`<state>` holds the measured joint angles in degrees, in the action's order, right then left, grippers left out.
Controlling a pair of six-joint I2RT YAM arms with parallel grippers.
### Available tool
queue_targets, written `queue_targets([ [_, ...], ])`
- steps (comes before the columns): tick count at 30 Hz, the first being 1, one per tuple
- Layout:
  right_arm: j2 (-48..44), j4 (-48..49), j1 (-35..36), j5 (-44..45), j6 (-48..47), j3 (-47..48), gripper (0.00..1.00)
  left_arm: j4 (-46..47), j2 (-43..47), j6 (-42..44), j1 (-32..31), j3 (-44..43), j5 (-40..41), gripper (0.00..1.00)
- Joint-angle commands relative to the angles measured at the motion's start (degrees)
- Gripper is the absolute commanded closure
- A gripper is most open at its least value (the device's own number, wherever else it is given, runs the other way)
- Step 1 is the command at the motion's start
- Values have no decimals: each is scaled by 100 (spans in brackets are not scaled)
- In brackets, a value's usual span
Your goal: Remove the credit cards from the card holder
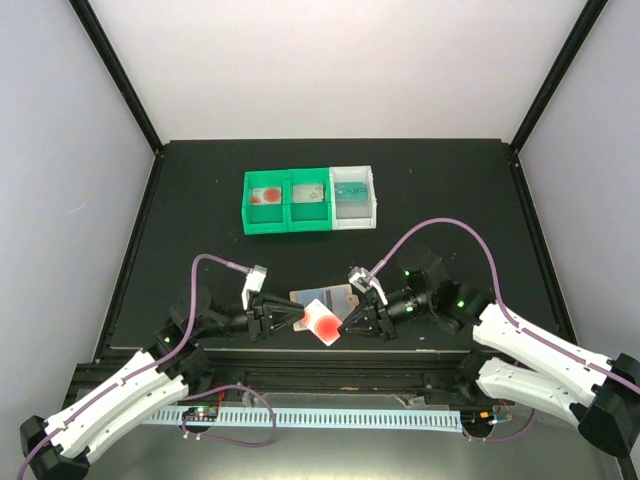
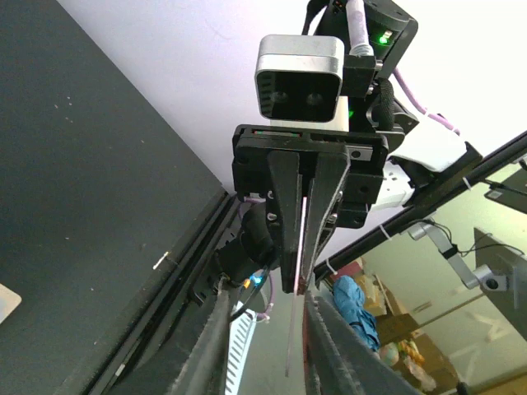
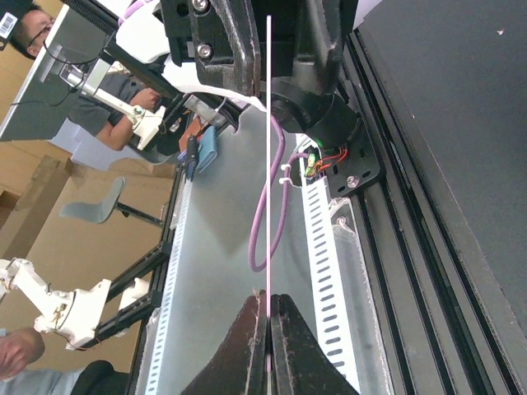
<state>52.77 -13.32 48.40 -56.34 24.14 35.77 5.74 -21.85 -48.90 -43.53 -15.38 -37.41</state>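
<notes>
- Gripping of one white-and-red credit card [image 1: 324, 322] is seen from both sides: right end effector is clamped on one edge and left end effector [image 1: 296, 319] is closing on the opposite edge.
- Card is held above the table [image 1: 200, 190]; card holder [image 1: 322, 296] lies just behind it.
- Both arms are stretched low, end effectors facing each other.
- Card is seen edge-on in both wrist views.
- Three bins [image 1: 310, 201] are counted: two green, one white, each holding one card.

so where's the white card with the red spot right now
In the top external view the white and red card is at the near middle of the table, held by the right gripper as the left gripper closes on it, overlapping the card holder.
</notes>
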Motion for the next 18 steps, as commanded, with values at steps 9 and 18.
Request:
queue_targets([
  [9,80,278,11,-55,125,20,99,-156,-445,476,24,-600,-486,98],
  [18,-352,161,9,1026,227,-20,65,-465,-183,527,29,-588,250,98],
])
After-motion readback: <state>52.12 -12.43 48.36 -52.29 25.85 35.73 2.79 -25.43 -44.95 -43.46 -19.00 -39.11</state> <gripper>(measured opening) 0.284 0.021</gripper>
